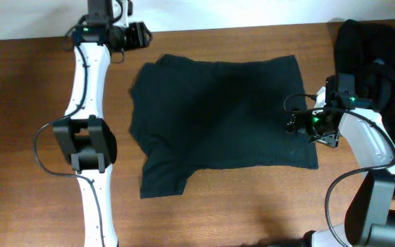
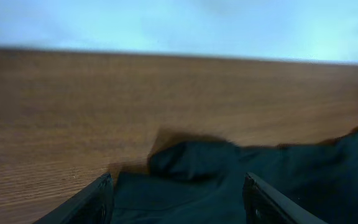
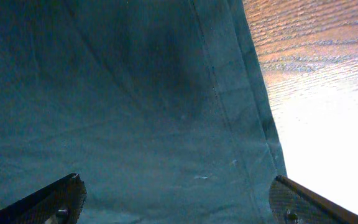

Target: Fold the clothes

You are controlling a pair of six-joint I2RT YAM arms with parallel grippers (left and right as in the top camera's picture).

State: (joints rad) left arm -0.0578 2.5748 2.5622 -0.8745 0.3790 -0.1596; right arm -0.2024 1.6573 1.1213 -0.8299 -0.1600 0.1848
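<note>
Centre of the wooden table (image 1: pixel 33 89): black T-shirt (image 1: pixel 218 116) spread flat, hem toward the right arm. Heap of black clothes (image 1: pixel 372 48) sits at the far right corner (not touching the shirt). Right gripper (image 1: pixel 306 125) over the hem, jaws wide, empty. Left gripper (image 1: pixel 134 34) just off the far sleeve, jaws apart, holding nothing.

Overhead view evenly lit and sharp, though the black shirt (image 1: pixel 218 116) reads almost detail-free; left wrist view soft and blurred, pale blue haze above the table (image 2: pixel 104 106), dark shadow behind the cloth; right wrist view teal-tinted, table glare blown white at lower right.
</note>
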